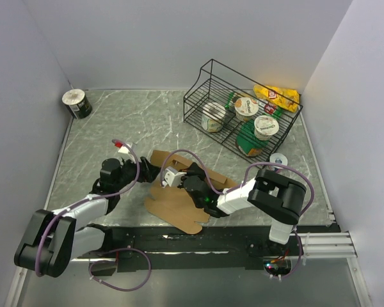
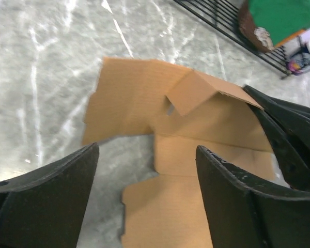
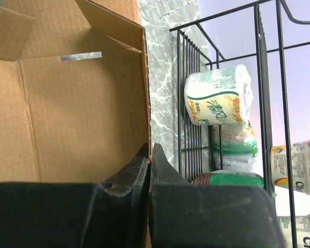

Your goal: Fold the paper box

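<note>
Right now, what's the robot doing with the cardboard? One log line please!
left tool: open, over paper box | right tool: shut on paper box edge | paper box: mostly flat, one flap raised

The paper box (image 1: 179,204) lies on the table (image 1: 128,121), near middle. From it, the wire basket (image 1: 233,131) sits at one o'clock, cups (image 1: 212,116) inside. A roll (image 1: 77,103) stands at ten o'clock, well apart.
</note>
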Tool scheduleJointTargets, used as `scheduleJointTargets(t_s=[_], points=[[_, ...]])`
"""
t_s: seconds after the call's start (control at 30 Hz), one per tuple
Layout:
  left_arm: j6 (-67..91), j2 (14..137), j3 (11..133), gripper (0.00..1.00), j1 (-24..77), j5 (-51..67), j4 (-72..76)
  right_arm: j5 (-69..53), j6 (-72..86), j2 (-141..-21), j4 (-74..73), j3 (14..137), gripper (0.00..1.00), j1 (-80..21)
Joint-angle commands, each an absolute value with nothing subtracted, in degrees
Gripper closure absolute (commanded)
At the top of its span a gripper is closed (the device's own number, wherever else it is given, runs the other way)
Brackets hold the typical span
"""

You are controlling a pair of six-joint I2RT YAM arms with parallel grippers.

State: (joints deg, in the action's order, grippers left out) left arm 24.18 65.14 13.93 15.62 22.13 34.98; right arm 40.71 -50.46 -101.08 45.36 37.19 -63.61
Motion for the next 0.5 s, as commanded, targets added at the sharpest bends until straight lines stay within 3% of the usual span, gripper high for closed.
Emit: scheduleJointTargets(t_s=[0.0, 0.17, 0.47], points=[[21.18, 65.13, 17.23, 0.15, 15.56, 17.24, 33.92, 40.17, -49.57, -100.37, 48.43, 36.91, 1.00, -64.07], [20.48, 67.40, 19.07, 0.06, 15.12, 16.86, 35.24, 40.08, -49.40, -99.06, 47.99, 36.48, 1.00, -64.16], [19.16, 77.86, 24.43, 0.10, 12.04, 26.27, 37.79, 39.02, -48.87, -97.82, 47.11, 36.30, 1.00, -64.07]])
